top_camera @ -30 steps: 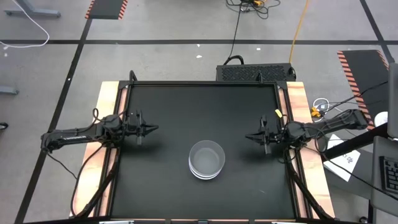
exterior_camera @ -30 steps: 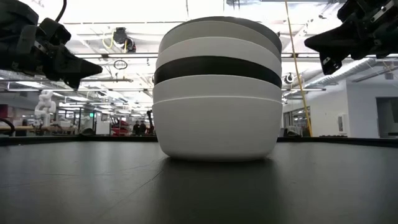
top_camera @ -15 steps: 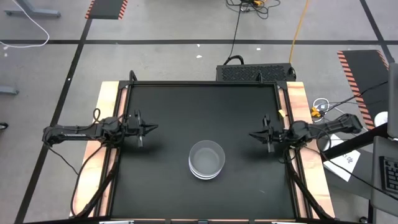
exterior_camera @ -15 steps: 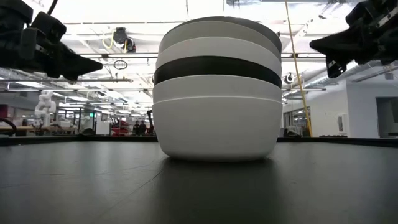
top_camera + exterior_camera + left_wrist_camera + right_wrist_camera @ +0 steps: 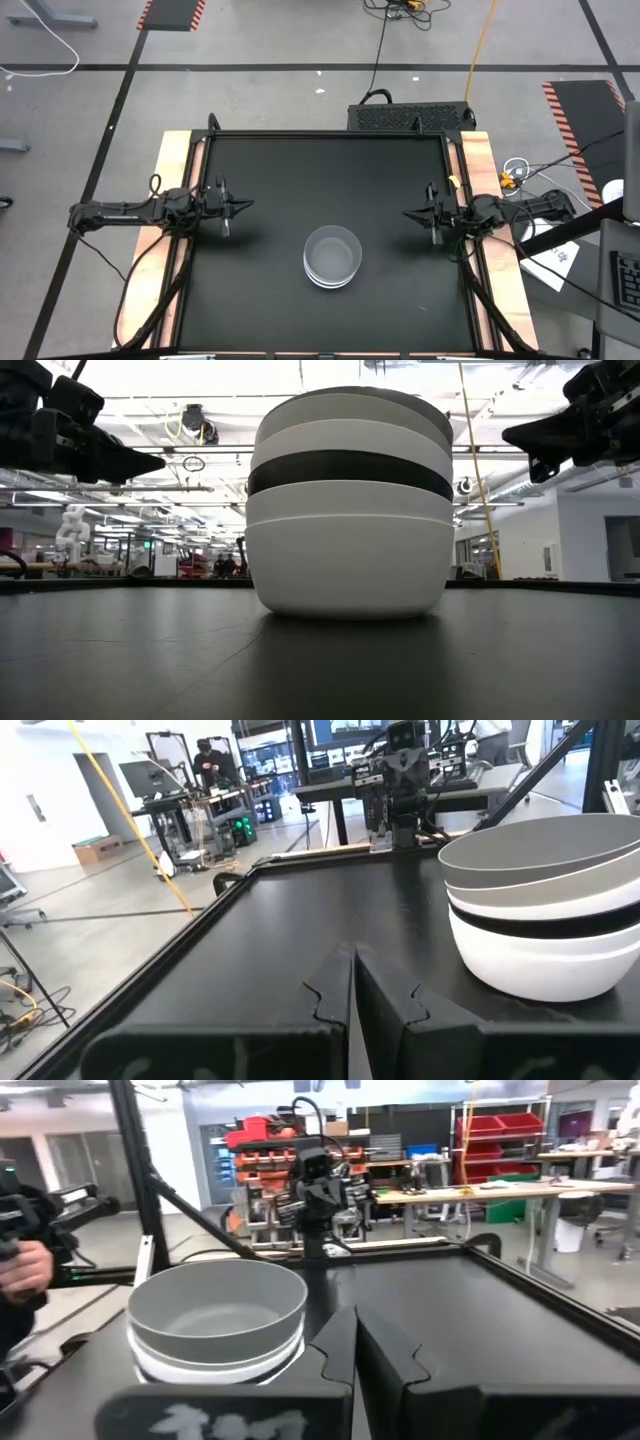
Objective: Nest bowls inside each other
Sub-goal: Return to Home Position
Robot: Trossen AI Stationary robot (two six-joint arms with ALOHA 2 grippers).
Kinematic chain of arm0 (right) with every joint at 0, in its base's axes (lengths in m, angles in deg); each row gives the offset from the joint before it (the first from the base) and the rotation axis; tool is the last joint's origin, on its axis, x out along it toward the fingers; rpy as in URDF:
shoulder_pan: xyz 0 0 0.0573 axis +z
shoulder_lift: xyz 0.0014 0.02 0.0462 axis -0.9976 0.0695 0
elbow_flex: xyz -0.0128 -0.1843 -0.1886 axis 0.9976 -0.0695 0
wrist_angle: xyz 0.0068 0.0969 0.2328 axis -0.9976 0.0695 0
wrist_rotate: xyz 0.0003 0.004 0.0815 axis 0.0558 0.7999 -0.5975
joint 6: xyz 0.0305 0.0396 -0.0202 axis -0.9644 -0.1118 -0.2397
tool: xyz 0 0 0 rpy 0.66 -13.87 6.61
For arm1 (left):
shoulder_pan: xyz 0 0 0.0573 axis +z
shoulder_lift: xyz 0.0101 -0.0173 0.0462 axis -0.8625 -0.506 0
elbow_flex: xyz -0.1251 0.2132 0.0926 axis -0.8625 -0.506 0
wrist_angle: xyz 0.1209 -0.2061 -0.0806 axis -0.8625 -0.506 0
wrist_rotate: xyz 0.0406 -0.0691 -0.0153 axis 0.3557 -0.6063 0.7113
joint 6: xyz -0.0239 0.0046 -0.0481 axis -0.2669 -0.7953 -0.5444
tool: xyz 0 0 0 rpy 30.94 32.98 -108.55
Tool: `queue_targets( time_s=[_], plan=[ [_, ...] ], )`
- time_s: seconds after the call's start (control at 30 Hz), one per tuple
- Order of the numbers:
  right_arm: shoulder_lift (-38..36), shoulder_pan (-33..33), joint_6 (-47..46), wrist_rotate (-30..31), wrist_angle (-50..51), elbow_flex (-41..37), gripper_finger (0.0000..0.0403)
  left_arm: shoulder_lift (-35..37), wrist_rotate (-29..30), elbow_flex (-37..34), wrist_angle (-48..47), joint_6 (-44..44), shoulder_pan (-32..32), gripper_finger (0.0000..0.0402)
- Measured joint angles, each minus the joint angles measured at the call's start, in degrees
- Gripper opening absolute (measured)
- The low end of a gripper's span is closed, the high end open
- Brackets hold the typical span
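One stack of bowls (image 5: 332, 256) stood nested mid-table (image 5: 250, 300), with nothing loose. My left gripper (image 5: 238, 206) and right gripper (image 5: 412, 213) hung near opposite edges, fingers pressed together, empty. Nesting looked done, and next came only parking home, I judged.

Black matte table (image 5: 260, 290) viewed from straight overhead, stacked round white-and-black bowls (image 5: 350, 560) viewed close at tabletop level, shared by inward-facing wrist views.
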Motion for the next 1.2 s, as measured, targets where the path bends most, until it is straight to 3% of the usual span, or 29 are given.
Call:
queue_targets(
  time_s=[0.13,0.47,0.73,1.2],
  plan=[
    [0.02,-2.84,0.88,-6.10,0.26,-0.04,0.0000,0.00,0.00,0.00,0.03,0.02,0.00,0.0021],
    [0.02,-10.61,-0.68,-13.54,0.83,-0.11,0.0000,-0.02,1.17,0.04,-1.31,-0.01,1.14,0.0021],
    [0.06,-13.40,-2.93,-14.93,2.84,-0.13,0.0000,-0.07,-0.25,0.11,-1.80,-1.61,4.32,0.0021],
    [0.06,-13.38,-3.21,-16.37,2.95,-0.15,0.0000,-0.22,-2.01,0.11,-2.32,-2.93,4.57,0.0021]
  ],
)
